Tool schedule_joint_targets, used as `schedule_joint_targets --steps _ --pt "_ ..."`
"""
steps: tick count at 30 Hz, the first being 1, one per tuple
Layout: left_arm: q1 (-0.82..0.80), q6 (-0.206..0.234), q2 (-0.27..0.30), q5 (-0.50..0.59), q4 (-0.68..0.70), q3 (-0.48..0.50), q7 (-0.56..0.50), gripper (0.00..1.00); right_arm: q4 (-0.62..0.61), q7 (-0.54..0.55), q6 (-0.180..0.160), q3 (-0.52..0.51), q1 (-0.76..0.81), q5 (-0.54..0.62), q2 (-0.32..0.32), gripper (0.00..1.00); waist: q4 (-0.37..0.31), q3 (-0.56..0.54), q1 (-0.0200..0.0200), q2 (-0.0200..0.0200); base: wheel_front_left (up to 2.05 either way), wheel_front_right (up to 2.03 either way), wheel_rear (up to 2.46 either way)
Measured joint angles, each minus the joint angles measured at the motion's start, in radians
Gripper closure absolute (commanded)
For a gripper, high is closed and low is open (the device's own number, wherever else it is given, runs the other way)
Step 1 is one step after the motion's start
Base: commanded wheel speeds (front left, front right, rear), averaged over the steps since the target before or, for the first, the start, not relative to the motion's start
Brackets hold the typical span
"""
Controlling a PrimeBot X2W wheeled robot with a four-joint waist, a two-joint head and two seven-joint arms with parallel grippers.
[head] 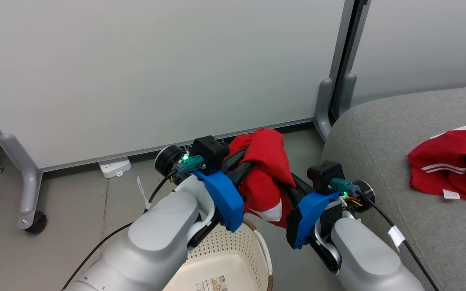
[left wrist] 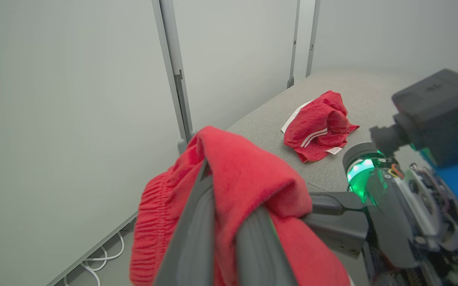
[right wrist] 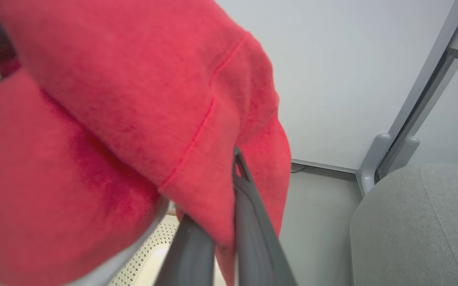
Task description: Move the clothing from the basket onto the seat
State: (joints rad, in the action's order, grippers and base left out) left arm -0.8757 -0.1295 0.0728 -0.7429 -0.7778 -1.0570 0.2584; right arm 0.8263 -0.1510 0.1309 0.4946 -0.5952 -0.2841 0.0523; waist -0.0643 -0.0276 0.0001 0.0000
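Observation:
One piece of the clothing [head: 266, 169], a bright red garment with white trim, hangs bunched in the air above the basket [head: 233, 252]. My left gripper [head: 242, 161] is shut on its left side, the cloth draped over both fingers [left wrist: 197, 222]. My right gripper [head: 289, 186] is shut on its lower right fold, which is pinched between its fingers [right wrist: 249, 206]. A second red garment [head: 453, 167] with white stripes and a tag lies crumpled on the grey seat [head: 378, 137], also seen as the garment [left wrist: 318, 125] on the seat [left wrist: 268, 123]. The basket's inside is partly hidden by my left arm.
Pale partition panels [head: 156, 72] on wheeled grey feet [head: 28, 190] stand close behind the basket. A white power strip [head: 115, 166] and cables lie on the floor under them. The seat's rounded corner [right wrist: 416, 222] lies just to the right of my right arm.

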Motion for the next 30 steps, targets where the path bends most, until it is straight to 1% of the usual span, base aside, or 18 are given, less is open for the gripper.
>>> schedule_joint_targets --steps 2,3,4,5,13,17,23,25,30 --pt "0.000 0.000 0.000 -0.002 -0.001 -0.001 0.000 1.00 0.008 -0.004 0.000 0.005 -0.001 -0.004 0.000 1.00 -0.001 0.000 0.0000 0.0000 0.00 0.00 0.00" --pt "0.001 0.000 0.000 -0.003 -0.001 -0.001 0.000 0.96 0.012 -0.005 0.000 0.007 -0.002 -0.007 -0.001 1.00 -0.001 0.000 -0.0001 0.0000 0.00 0.00 0.00" --pt "0.001 0.000 0.000 -0.003 -0.002 -0.001 0.000 0.56 0.016 -0.008 0.000 0.008 -0.004 -0.009 -0.001 1.00 -0.002 0.000 0.0000 0.0000 0.00 0.00 0.00" --pt "0.001 0.000 0.000 -0.003 -0.003 -0.001 0.000 0.00 0.020 -0.008 0.000 0.010 -0.007 -0.009 -0.001 1.00 -0.002 0.000 0.0000 0.0000 0.00 0.00 0.00" --pt "0.003 0.000 -0.001 -0.004 -0.006 0.010 0.003 0.00 0.043 -0.023 0.000 0.018 -0.021 -0.026 -0.001 1.00 -0.004 0.002 0.0000 0.0000 0.00 0.00 0.00" --pt "0.024 0.005 0.000 -0.003 0.013 0.033 0.003 0.00 0.051 -0.028 0.000 0.015 -0.023 -0.038 -0.001 1.00 -0.005 0.005 0.0000 0.0000 0.00 0.00 0.00" --pt "0.108 0.005 0.019 0.019 0.070 0.061 0.003 0.00 0.066 -0.044 0.000 -0.033 -0.044 -0.044 0.005 1.00 -0.001 0.015 0.0000 0.0000 0.00 0.00 0.00" --pt "0.140 0.005 0.029 0.033 0.103 0.084 0.003 0.00 0.069 -0.047 0.000 -0.050 -0.048 -0.043 0.011 1.00 0.002 0.018 -0.0001 0.0000 0.00 0.00 0.00" --pt "0.246 0.023 0.058 0.095 0.207 0.153 0.003 0.00 0.074 -0.053 0.000 -0.093 -0.058 -0.034 0.030 1.00 0.008 0.024 0.0000 0.0000 0.00 0.00 0.00"
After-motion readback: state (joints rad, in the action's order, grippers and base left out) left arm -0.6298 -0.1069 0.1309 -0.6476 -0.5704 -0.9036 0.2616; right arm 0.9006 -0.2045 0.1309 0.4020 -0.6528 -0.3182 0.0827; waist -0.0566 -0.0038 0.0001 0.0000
